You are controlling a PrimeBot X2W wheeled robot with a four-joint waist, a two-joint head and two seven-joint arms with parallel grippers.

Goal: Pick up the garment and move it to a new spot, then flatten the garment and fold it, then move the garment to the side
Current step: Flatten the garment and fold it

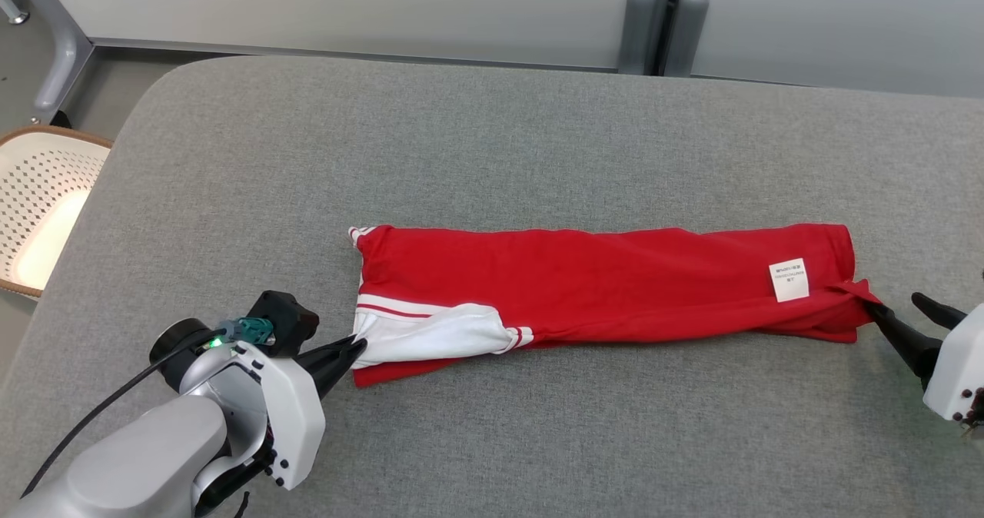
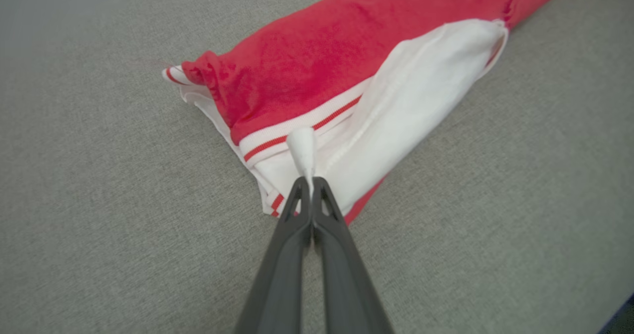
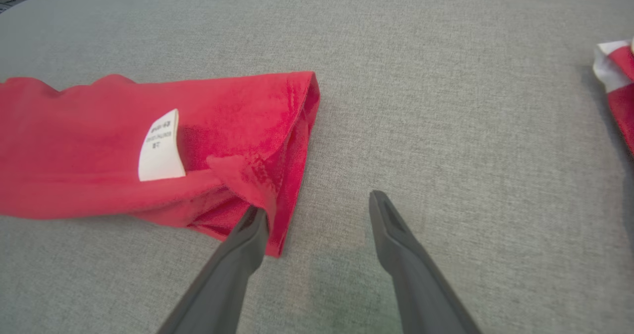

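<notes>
Red, white-trimmed garment (image 1: 600, 280), folded long, runs left to right. My left gripper (image 2: 307, 181) pinches it; my right gripper (image 3: 317, 202) gapes.

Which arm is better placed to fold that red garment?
Probably the left arm: its jaws are shut on the garment's white end, ready to carry it over. The right arm's jaws stand open, gripping nothing.
</notes>
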